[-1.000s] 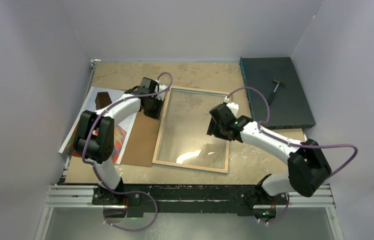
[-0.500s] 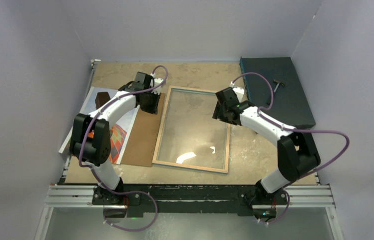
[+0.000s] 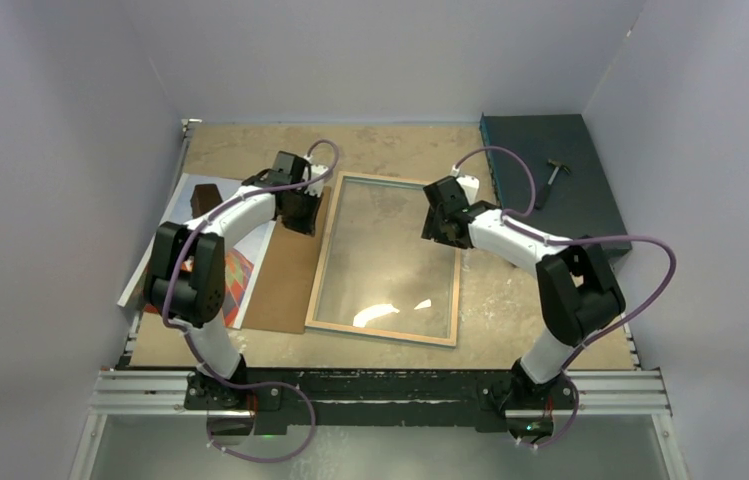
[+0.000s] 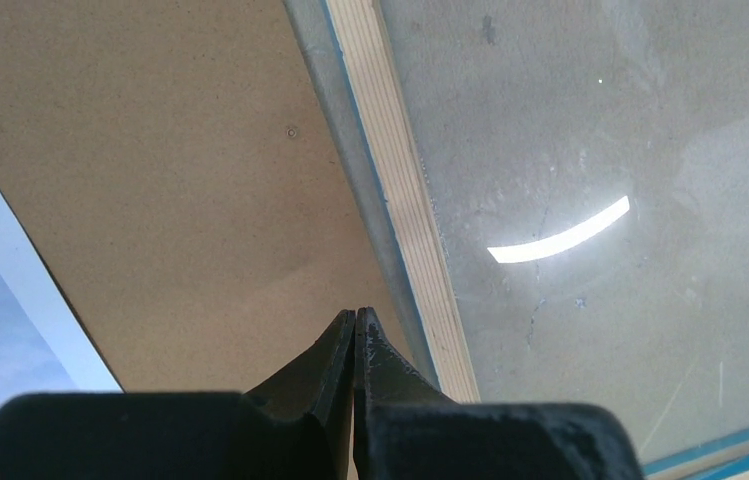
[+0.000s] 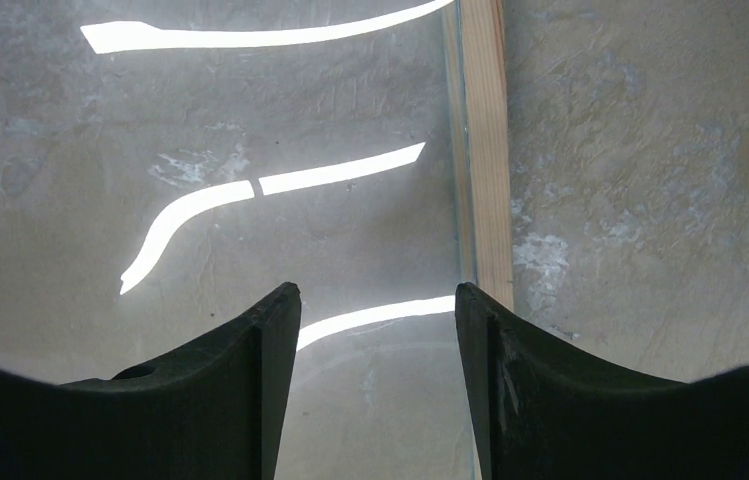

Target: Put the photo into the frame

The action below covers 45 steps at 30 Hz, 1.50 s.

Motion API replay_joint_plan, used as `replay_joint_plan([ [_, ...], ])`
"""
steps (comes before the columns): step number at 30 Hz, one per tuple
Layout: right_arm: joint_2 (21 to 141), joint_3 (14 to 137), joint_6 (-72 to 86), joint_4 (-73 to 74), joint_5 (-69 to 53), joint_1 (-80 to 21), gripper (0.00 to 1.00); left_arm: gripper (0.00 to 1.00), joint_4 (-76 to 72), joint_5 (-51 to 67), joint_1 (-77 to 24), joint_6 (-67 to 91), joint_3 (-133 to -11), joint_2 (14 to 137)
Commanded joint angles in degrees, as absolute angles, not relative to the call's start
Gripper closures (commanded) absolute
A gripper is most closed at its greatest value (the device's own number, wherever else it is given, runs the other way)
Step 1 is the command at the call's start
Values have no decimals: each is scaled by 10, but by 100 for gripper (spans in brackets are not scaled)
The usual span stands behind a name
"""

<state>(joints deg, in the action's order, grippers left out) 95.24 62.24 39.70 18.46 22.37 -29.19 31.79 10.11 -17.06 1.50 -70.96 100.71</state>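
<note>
The frame (image 3: 322,262) lies flat mid-table with its pale wood back up and glass inside; a thin blue edge shows in the left wrist view (image 4: 405,200). The photo (image 3: 235,275) lies picture-up at the left, partly under the left arm and beside a brown backing board (image 3: 285,280). My left gripper (image 3: 302,212) is shut and empty over the backing board (image 4: 170,180), just left of the frame's left rail. My right gripper (image 3: 437,225) is open over the glass by the frame's right rail (image 5: 483,140), holding nothing.
A dark teal slab (image 3: 550,180) with a small hammer (image 3: 553,172) sits at the back right. White walls close in the table on three sides. The arm bases stand on a rail at the near edge.
The right gripper moved from lower over the glass up toward the frame's upper right rail. The left gripper shifted slightly near the frame's upper left rail. The frame and photo have not moved.
</note>
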Motion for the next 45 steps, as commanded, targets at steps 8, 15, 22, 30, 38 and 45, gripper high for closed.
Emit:
replay_joint_plan([
  [8, 993, 596, 406, 161, 236, -293, 40, 100, 286, 90, -189, 13, -717, 1039],
  [15, 1007, 586, 412, 152, 235, -293, 40, 100, 285, 90, -190, 14, -714, 1041],
  [22, 1034, 591, 415, 150, 246, -292, 39, 100, 284, 93, -190, 16, -718, 1043],
  [30, 1037, 591, 414, 145, 239, -282, 39, 100, 287, 96, -190, 16, -720, 1040],
  [38, 1017, 624, 396, 162, 239, -277, 38, 100, 292, 92, -190, 13, -720, 1036],
  [45, 1033, 687, 367, 174, 263, -248, 36, 100, 294, 91, -190, 10, -721, 1031],
])
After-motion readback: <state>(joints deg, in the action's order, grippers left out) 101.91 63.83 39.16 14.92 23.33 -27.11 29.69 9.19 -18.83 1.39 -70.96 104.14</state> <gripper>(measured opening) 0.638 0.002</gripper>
